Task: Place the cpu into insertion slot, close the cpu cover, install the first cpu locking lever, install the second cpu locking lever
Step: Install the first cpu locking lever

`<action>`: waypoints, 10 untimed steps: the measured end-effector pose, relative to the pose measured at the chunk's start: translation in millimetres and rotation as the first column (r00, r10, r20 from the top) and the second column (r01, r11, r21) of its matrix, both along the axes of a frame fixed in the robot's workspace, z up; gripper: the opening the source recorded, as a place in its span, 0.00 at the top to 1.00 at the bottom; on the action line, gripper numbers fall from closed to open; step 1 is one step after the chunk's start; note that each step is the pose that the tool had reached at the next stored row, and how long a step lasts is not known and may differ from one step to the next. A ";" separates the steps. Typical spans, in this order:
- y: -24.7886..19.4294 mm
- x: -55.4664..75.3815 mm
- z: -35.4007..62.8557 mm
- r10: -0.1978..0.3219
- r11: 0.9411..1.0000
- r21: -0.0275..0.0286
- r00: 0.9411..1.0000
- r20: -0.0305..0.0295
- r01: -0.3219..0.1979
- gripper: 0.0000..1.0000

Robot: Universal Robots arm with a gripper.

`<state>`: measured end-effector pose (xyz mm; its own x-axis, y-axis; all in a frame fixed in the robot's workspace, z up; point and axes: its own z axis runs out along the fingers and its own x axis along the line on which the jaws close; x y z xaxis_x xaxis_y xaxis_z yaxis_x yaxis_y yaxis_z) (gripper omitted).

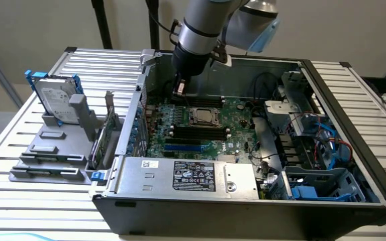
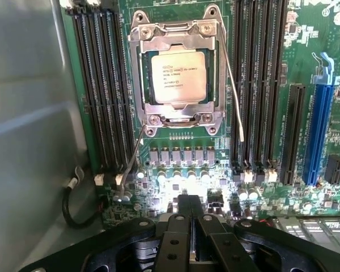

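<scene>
Here we are inside the open computer case (image 1: 354, 150), sitting on the slatted surface (image 1: 18, 165). The fingers (image 2: 190, 218) are pressed together, gripping nothing, and hang over the green motherboard (image 2: 283, 187). In the exterior view the gripper (image 1: 179, 89) sits upper middle, just above the insertion slot (image 1: 203, 116) near the frame's centre. The cpu (image 2: 178, 73) is in, lying flat in that slot, pale face up with its print showing. The cpu cover (image 2: 175, 34) is down over it, framing the chip on all four sides. One locking lever (image 2: 232, 85) runs along the socket's side, its free end out over the board. The second locking lever (image 2: 133, 164) angles away from a socket corner toward the black memory slots (image 2: 102, 85). At the exterior view's left, a hard drive (image 1: 52, 95) stands upright in a grey rack (image 1: 45, 150).
</scene>
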<state>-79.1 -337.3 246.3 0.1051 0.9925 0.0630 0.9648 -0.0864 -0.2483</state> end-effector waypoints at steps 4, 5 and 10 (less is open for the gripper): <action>0.0 -0.1 0.0 -0.052 0.999 0.000 0.999 -0.002 0.052 0.89; 0.0 -0.1 0.0 -0.064 0.998 0.000 0.998 -0.003 0.064 0.89; 0.0 -0.2 0.0 -0.122 0.993 0.000 0.992 -0.008 0.122 0.89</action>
<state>-79.3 -337.3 246.3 0.2260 0.9721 0.0626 0.9452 -0.2033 -0.2556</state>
